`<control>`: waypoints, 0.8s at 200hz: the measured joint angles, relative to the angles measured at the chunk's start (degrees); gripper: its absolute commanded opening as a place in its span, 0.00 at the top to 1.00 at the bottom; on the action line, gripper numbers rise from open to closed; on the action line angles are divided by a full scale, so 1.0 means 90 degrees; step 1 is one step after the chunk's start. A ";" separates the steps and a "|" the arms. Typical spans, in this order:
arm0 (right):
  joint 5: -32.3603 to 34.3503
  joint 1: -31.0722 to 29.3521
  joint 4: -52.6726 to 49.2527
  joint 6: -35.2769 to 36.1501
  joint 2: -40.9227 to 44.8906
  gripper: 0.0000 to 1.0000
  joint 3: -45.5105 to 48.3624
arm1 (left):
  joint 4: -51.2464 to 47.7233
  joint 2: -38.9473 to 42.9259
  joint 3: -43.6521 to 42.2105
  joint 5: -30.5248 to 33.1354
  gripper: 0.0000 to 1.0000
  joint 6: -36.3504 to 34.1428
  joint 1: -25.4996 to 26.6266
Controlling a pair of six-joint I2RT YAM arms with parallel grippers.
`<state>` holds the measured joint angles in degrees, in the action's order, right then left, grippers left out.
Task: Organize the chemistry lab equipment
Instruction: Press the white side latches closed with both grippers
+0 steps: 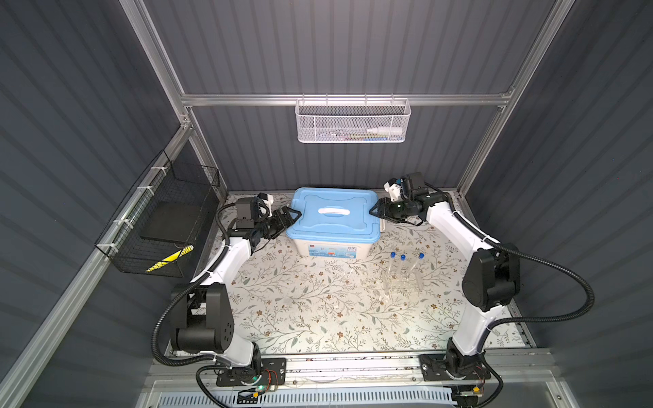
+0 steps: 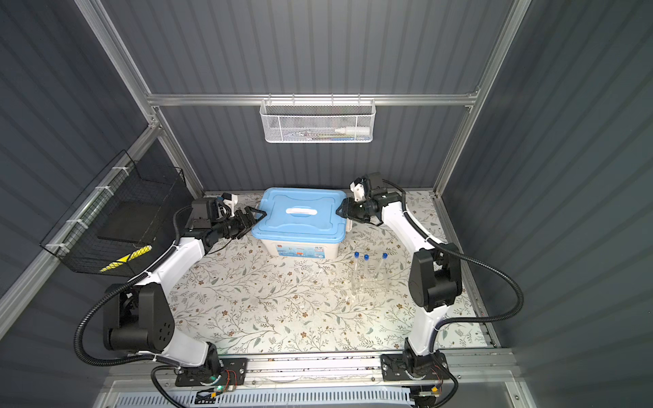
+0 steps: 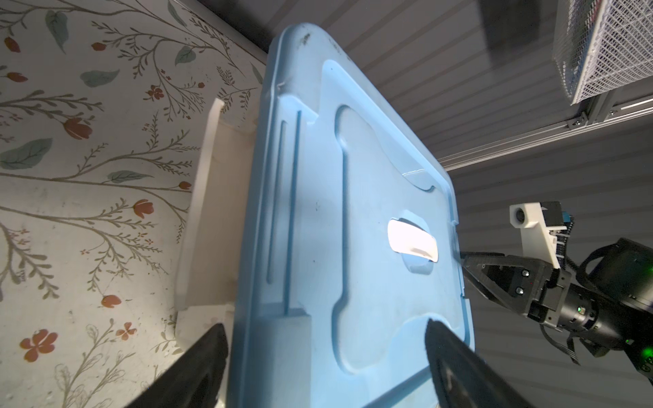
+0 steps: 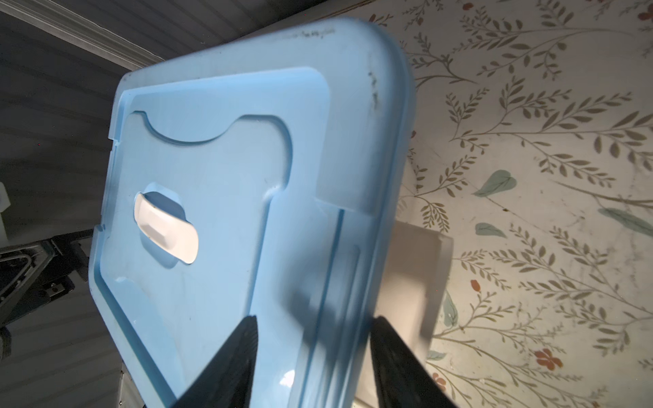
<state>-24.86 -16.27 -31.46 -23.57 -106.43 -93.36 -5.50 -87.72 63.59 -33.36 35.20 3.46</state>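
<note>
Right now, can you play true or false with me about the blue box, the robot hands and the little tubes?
The blue lid sits on the white box. True.
The left gripper and right gripper are at opposite ends of the lid. True.
The test tubes have red caps. False: the caps are blue.
The white mesh basket sits on top of the lid. False: it hangs from the metal rail.

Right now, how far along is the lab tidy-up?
Done: three blue-capped test tubes stand in the clear rack on the table. In hand: the left gripper and right gripper straddle opposite ends of the blue lid, which sits on the storage box; no firm grip is evident. Left: the rack stands outside the box; other glassware isn't discernible.
</note>
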 measured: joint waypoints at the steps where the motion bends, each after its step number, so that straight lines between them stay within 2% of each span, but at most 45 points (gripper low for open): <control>1: 0.0005 0.0000 0.0005 0.0000 0.0007 0.46 0.0010 | -0.0002 0.0000 0.0000 0.0000 0.11 0.0000 0.0000; 45: 0.0279 0.0000 -0.0053 0.0051 0.0211 0.35 0.0282 | -0.0007 -0.0019 0.0049 0.0046 0.11 -0.0019 0.0029; 72: 0.0340 0.0010 -0.0053 0.0104 0.0233 0.18 0.0277 | -0.0206 -0.0032 0.0211 0.0192 0.03 -0.0158 0.0029; 90: 0.0391 0.0034 -0.0056 0.0204 0.0282 0.01 0.0277 | -0.0350 -0.0024 0.0294 0.0357 0.00 -0.0279 -0.0005; 136: 0.0143 0.0372 0.0209 0.0223 0.0731 0.01 0.0585 | -0.0542 -0.0005 0.0299 0.0367 0.00 -0.0561 -0.0386; 160: -0.0231 0.0675 0.0619 0.0141 0.0806 0.01 0.1090 | -0.0452 -0.0168 0.0352 0.0010 0.00 -0.0658 -0.0542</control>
<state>-26.94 -10.20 -25.89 -22.31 -99.18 -83.55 -9.56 -89.23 66.76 -33.28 29.28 -1.41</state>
